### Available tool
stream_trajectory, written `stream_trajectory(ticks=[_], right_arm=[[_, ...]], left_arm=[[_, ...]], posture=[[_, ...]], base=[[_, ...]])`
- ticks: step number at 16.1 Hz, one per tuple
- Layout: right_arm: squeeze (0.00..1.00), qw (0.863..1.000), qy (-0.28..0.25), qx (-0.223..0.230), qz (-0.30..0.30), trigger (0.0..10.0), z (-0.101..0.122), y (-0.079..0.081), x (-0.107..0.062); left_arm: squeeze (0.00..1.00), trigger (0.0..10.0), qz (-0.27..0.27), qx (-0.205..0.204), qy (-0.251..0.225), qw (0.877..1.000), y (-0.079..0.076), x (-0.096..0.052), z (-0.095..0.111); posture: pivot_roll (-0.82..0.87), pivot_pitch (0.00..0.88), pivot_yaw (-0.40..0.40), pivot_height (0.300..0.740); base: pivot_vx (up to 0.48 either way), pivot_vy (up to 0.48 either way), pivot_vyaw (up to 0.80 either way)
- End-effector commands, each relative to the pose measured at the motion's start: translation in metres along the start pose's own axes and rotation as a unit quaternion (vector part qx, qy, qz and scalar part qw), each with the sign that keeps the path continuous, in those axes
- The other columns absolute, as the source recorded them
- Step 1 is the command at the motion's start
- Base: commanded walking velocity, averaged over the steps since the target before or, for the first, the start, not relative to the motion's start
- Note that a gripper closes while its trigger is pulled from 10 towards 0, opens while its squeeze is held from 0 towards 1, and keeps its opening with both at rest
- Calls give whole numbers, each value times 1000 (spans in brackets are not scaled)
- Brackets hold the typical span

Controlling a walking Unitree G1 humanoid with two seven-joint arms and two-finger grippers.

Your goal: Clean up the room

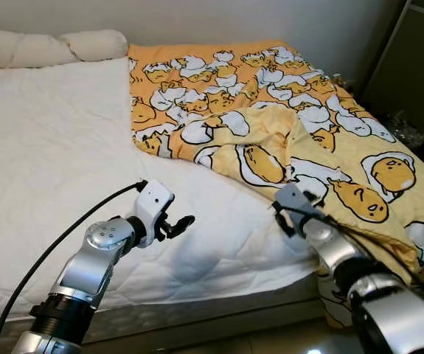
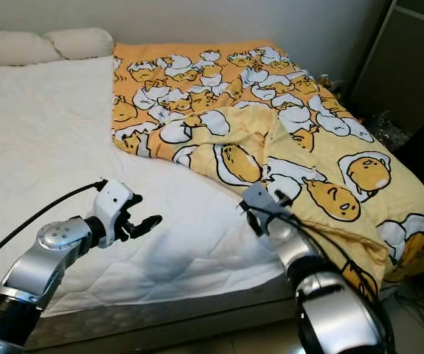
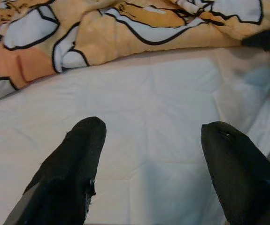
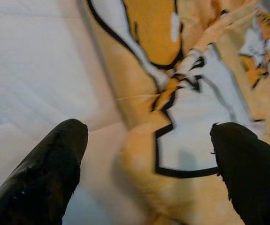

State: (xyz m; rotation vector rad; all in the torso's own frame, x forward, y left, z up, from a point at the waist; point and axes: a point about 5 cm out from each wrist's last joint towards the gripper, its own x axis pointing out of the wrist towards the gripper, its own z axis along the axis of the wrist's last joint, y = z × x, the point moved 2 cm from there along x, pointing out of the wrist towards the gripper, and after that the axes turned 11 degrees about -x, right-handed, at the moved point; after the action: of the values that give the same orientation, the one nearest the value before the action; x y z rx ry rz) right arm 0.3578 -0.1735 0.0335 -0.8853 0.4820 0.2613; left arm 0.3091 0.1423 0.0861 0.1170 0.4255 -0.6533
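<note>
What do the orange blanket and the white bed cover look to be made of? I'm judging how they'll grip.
The orange blanket looks like soft, matte printed fabric, maybe cotton or fleece: it rumples into loose folds. The white bed cover looks like quilted, padded textile, with stitched lines forming squares and a dull finish. The right end effector sits open at the blanket's edge; the left end effector is open over the cover.

Bed with white quilted sheet; rumpled yellow egg-print duvet on right half, two pillows at head.
</note>
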Motion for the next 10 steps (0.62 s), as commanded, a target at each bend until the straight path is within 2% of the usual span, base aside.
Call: stream_trajectory(ticks=[1, 3, 5, 7, 8, 9, 10], right_arm=[[0, 1000, -6, -21, -5, 10000, 4, -7, 1], [0, 999, 9, -49, -4, 10000, -2, -11, 1], [0, 997, 20, -73, -1, 10000, -9, -10, 0], [0, 996, 26, -88, -2, 10000, -15, -10, -1], [0, 995, 31, -99, -10, 4784, -19, -13, -1], [0, 993, 32, -109, -19, 4353, -21, -16, -2], [0, 994, 32, -107, -22, 3137, -21, -18, -2]], left_arm=[[0, 10000, -10, 10, -4, 1000, -2, 0, 9], [0, 10000, -29, 8, 6, 1000, -11, -4, 5], [0, 10000, -30, 5, 16, 999, -15, -9, -2], [0, 10000, -31, -1, 10, 999, -19, -16, -1], [0, 10000, -35, 3, -1, 999, -23, -23, 4], [0, 10000, -36, 3, -3, 999, -23, -28, 6], [0, 10000, -36, 4, -4, 999, -24, -31, 7]], posture=[[72, 0, -13, 740], [82, 0, -20, 740], [87, 0, -25, 740], [104, 0, -37, 740], [127, 0, -42, 740], [143, 0, -43, 740], [158, 6, -42, 740]], base=[[0, 0, 0], [0, 0, 0], [0, 0, 0], [0, 0, 0], [0, 0, 0], [0, 0, 0], [0, 0, 0]])
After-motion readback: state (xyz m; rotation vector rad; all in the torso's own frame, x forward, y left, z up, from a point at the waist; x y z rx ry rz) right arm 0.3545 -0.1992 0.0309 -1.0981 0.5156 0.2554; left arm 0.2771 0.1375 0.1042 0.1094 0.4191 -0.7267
